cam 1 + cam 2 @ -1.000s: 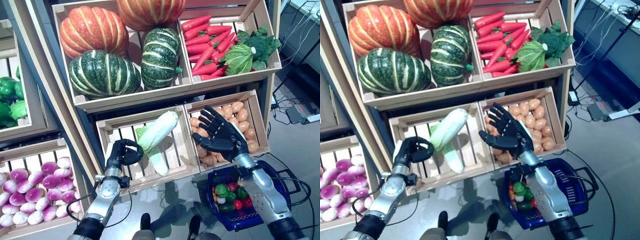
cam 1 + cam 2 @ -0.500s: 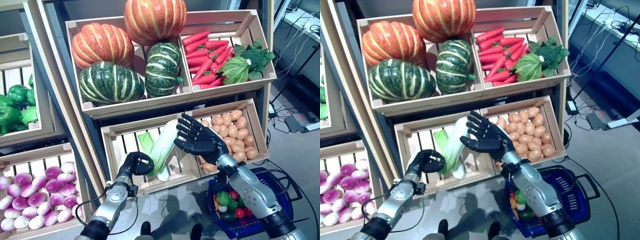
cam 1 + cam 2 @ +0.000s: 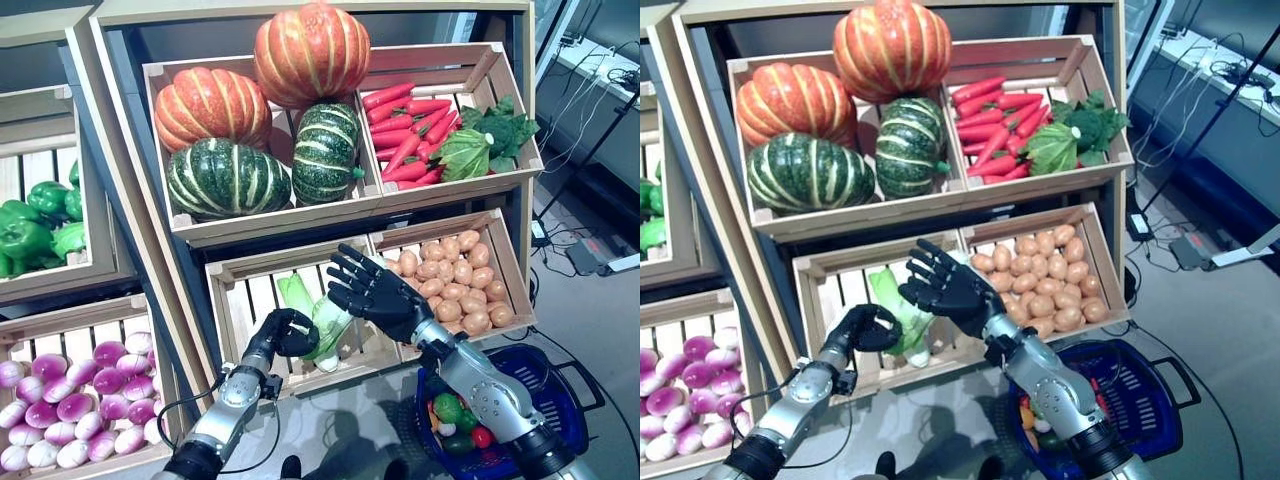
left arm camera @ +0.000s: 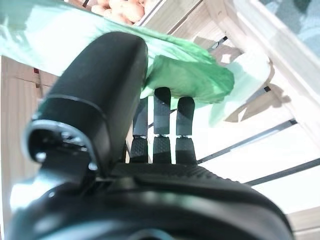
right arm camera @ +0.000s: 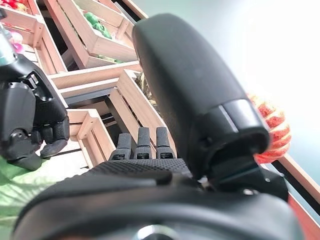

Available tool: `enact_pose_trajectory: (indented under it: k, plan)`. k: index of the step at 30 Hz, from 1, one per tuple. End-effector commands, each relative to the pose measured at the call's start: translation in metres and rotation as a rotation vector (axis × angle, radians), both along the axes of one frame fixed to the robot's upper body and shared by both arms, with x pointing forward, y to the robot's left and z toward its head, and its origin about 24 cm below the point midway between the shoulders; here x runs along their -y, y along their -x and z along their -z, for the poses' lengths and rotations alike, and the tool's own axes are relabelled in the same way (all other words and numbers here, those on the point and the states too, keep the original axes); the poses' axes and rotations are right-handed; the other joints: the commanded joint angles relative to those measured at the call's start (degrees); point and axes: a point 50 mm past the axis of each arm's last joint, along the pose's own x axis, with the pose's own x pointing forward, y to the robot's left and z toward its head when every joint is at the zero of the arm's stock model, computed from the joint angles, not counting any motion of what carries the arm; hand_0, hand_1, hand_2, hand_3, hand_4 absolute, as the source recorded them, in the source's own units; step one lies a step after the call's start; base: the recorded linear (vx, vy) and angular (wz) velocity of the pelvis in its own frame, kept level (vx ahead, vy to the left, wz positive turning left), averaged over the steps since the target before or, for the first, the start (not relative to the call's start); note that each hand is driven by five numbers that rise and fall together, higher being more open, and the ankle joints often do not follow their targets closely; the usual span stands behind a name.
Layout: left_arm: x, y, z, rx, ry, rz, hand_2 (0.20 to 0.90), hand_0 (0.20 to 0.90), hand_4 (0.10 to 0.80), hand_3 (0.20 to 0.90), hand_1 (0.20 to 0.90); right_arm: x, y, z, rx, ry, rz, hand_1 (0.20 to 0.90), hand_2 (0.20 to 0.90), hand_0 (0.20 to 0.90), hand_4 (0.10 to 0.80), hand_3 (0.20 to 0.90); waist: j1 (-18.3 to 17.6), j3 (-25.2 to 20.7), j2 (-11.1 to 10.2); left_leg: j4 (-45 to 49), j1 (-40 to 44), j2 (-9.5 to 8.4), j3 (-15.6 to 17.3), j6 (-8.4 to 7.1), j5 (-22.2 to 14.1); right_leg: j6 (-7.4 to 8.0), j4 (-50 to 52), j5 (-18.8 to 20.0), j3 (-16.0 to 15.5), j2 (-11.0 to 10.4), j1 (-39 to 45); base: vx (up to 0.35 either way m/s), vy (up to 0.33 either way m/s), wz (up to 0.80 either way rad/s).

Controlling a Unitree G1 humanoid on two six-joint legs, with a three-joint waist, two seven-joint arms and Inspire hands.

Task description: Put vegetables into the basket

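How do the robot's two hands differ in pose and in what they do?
The left hand is curled by the cabbage at the crate's front; whether it grips is unclear. The right hand is spread, holding nothing. The left hand sits lower and nearer; the right hand hangs higher, over the crate. Both are dark, over the same crate.
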Motion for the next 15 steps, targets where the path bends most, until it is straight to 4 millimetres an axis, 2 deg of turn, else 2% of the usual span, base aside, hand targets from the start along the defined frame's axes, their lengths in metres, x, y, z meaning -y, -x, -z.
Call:
enact_pose_trajectory:
  k: [1,7,13,15]
  plan:
    - [0.004,-0.031,-0.050,0.282,0.018,0.020,0.300,0.300,0.400,0.300,0.300,-0.006,-0.011,-0.039,0.179,-0.180,0.027,0.900,0.900,0.900,0.800,0.900,0.48,-3.59,-2.31,0.03,-0.42,-2.24,-0.81,0.27,-2.82,2.79,0.10,-0.53,-0.45,-3.76,2.57,0.000,0.000,0.00]
    - [0.001,-0.027,-0.044,0.262,0.002,-0.005,0.300,0.300,0.400,0.300,0.300,0.000,-0.014,-0.054,0.281,-0.195,0.057,0.900,0.900,0.900,0.800,0.900,0.44,-3.51,-2.32,0.03,-0.18,-2.40,-0.95,0.43,-3.07,2.84,0.10,-0.54,-0.10,-3.79,2.59,0.000,0.000,0.00]
    - [-0.004,-0.026,-0.040,0.244,-0.004,-0.042,0.300,0.300,0.400,0.300,0.300,0.010,-0.015,-0.084,0.445,-0.284,0.106,0.900,0.900,0.900,0.800,0.900,0.49,-3.60,-2.32,0.03,0.04,-2.48,-0.97,0.51,-3.35,2.82,0.10,-0.62,0.10,-3.71,2.62,0.000,0.000,0.00]
    - [-0.006,-0.024,-0.036,0.234,-0.006,-0.061,0.300,0.300,0.400,0.300,0.300,0.018,-0.014,-0.099,0.529,-0.340,0.178,0.900,0.900,0.900,0.800,0.900,0.51,-3.74,-2.25,0.03,0.22,-2.53,-1.01,0.61,-3.50,2.78,0.10,-0.76,0.18,-3.68,2.80,0.000,0.000,0.00]
